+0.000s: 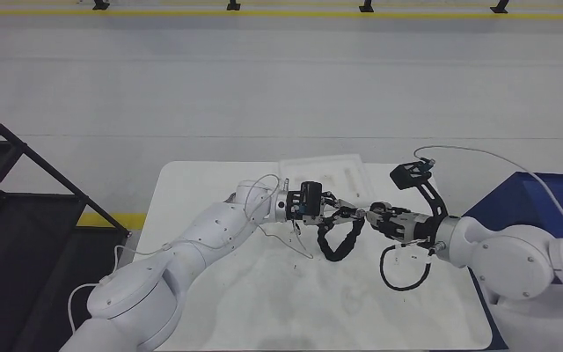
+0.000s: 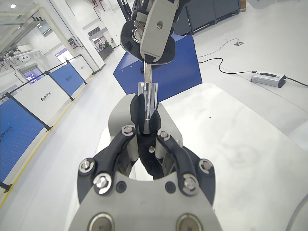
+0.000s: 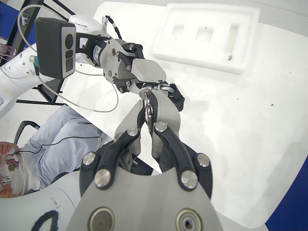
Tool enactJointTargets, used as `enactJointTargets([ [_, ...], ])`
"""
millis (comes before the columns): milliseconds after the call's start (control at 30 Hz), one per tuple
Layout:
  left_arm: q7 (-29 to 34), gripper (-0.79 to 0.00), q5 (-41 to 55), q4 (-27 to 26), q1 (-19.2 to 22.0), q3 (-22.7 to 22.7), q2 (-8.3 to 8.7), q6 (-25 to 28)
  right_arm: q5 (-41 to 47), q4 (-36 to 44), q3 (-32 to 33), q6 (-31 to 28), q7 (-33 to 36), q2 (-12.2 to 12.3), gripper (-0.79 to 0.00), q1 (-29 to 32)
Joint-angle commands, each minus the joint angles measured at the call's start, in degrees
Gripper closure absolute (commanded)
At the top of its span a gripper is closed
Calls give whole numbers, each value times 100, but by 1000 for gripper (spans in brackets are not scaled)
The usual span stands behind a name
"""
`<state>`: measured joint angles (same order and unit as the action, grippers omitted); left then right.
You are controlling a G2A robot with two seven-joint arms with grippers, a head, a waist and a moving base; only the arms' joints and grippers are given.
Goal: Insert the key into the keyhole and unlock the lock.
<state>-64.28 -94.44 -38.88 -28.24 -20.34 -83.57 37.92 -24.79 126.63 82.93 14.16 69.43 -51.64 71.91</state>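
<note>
1. Now we work above the white table point(image 1: 264, 299), its foam tray point(image 3: 207, 37) at the far side.
2. Our left claw point(image 2: 144, 111) clamps the lock point(image 2: 148, 94), keyhole facing right, to steady it.
3. Our right claw point(image 3: 147, 102) pinches the key point(image 2: 147, 73), blade partly in the keyhole, lined up for turning.

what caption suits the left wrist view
Left claw grips the lock; right claw holds the key inserted in it.

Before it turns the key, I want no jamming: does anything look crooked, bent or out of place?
Nothing stands out. The key runs in line with the lock, its tip inside it.
</note>
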Motion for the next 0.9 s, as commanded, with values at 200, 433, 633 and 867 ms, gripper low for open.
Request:
enactJointTargets([
  [200, 178, 0, -185, -98, 11, -97, 23, -112, -156, -43, -124, 66, 58, 13, 0, -96],
  [433, 436, 0, -309, -290, 8, -183, 49, -95, -395, -48, -275, 117, 104, 23, 0, -182],
  [633, 574, 0, -415, -435, -5, -257, 74, -99, -447, -113, -334, 168, 131, 26, 0, -255],
  [867, 610, 0, -398, -514, -64, -363, 104, 30, -471, -195, -443, 179, 174, 25, -653, -354],
])
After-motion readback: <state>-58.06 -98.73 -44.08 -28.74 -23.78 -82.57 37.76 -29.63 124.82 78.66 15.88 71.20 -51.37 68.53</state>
